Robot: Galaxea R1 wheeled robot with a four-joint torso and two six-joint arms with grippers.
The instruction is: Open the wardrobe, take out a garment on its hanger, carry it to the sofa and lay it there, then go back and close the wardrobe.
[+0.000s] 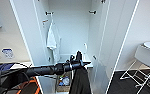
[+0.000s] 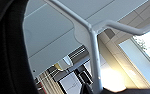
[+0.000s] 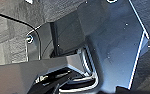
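**Desk:** What have we got at the wardrobe (image 1: 73, 27)?

**Photographer:** Both doors stand open. The robot's left arm reaches in from nine o'clock, and the left gripper (image 1: 79, 60) sits near the middle of the head view, in front of the cabinet's lower shelf. The black garment (image 1: 79, 81) hangs straight down from it toward six o'clock.

**Desk:** Is it clenched on the hanger?

**Photographer:** It reads that way. The shirt drops from the gripper itself, clear of the wall hooks. In the left wrist view the thin white hanger (image 2: 94, 50) runs close past the lens, its neck and both shoulders against the ceiling, with black cloth at the edge. The fingers themselves are hard to make out, so the grasp is my judgement.

**Desk:** And the other shirt?

**Photographer:** The white T-shirt (image 1: 52, 40) hangs from a hook at eleven o'clock inside the cabinet, untouched.

**Desk:** The right arm?

**Photographer:** The right wrist view gives dark robot parts over grey floor. That gripper is released, not closed.

**Desk:** Which step is this, then?

**Photographer:** The take-out, by my reading: opening done, garment off its hook, carrying not begun. The doors are not yet closed.

**Desk:** What does the next move call for?

**Photographer:** Drawing the shirt back between the door edges without snagging, keeping the hanger level, and watching the white stool (image 1: 147, 56) at three o'clock when turning.
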